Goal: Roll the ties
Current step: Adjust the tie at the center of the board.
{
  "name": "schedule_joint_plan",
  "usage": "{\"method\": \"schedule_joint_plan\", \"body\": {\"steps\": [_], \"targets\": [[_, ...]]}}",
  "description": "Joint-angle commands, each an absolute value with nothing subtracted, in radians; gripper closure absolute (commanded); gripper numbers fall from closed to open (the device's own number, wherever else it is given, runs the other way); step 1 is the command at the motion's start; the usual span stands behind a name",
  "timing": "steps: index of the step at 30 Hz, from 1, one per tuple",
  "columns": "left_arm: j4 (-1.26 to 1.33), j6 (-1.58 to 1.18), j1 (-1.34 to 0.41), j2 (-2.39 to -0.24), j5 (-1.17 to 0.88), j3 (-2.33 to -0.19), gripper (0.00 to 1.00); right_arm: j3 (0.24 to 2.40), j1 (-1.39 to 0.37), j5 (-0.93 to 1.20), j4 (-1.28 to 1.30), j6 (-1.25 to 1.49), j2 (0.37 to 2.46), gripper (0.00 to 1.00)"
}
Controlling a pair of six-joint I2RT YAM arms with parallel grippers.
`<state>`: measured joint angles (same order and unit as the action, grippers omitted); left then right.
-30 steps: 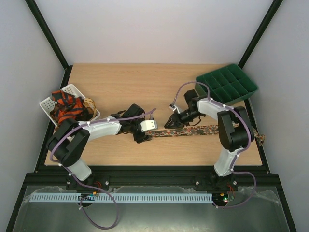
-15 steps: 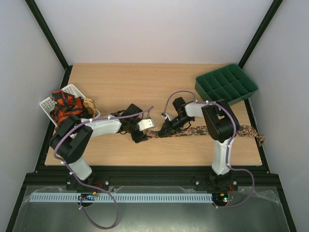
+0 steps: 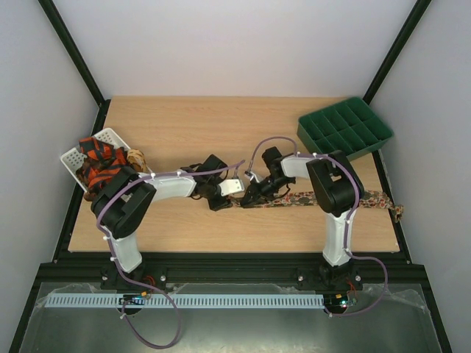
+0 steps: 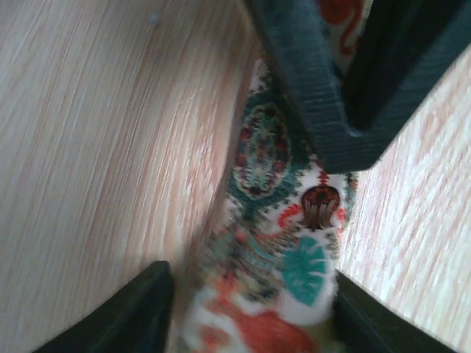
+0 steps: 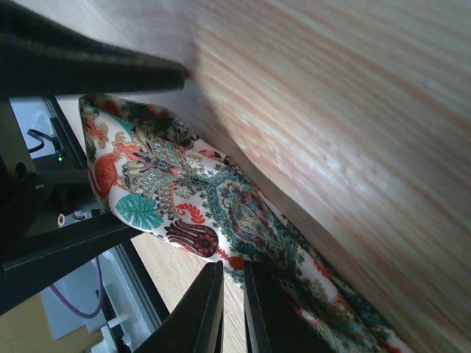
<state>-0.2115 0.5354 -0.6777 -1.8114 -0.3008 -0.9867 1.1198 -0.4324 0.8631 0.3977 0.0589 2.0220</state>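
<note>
The floral tie lies flat on the wooden table. Its long axis runs left to right across the near half. One end reaches the table's right edge and the other points left, toward the middle, where my two claws meet over it.

My left claw is spread wide, and that left-pointing end lies between its two fingers. From my left wrist I cannot tell whether the fingers press the fabric's edges or only stand beside them. My right claw is just beside it, a little further along the tie. Its fingers are drawn almost together, with only a slit between them, and they pinch the cloth where it lifts into a fold off the wood.

The white basket sits well apart at the table's left edge, holding a heap of red-orange and black ties. The green compartment tray sits at the far right corner.
</note>
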Motion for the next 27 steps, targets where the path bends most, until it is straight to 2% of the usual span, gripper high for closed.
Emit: {"method": "schedule_joint_plan", "body": {"steps": [1,3,5,13,14,16,19,23,27], "targets": [[-0.202,0.612,-0.683,-1.824,-0.257,-0.986,0.57,1.148,-0.435,0.724,0.397,0.039,2.085,0.89],[-0.170,0.651,-0.681,-1.810,-0.244,-0.974,0.66,1.158,-0.434,0.711,0.389,0.042,2.081,0.89],[-0.164,0.691,-0.680,-1.800,-0.257,-0.968,0.71,1.159,-0.433,0.709,0.382,0.050,2.062,0.89],[-0.153,0.635,-0.726,-1.776,-0.343,-0.959,0.68,1.079,-0.402,0.667,0.433,-0.012,1.998,0.89],[-0.147,0.616,-0.741,-1.787,-0.337,-0.965,0.65,1.059,-0.387,0.657,0.438,-0.030,2.003,0.89],[-0.123,0.573,-0.764,-1.811,-0.322,-0.974,0.50,1.030,-0.354,0.641,0.463,-0.077,2.009,0.89],[-0.080,0.511,-0.765,-1.841,-0.332,-0.996,0.35,0.979,-0.294,0.630,0.484,-0.127,1.999,0.89],[-0.018,0.457,-0.752,-1.833,-0.332,-0.986,0.28,0.983,-0.208,0.629,0.518,-0.163,1.992,0.90],[0.118,0.336,-0.695,-1.754,-0.419,-0.886,0.26,1.032,-0.206,0.690,0.525,-0.134,2.019,0.90]]}}
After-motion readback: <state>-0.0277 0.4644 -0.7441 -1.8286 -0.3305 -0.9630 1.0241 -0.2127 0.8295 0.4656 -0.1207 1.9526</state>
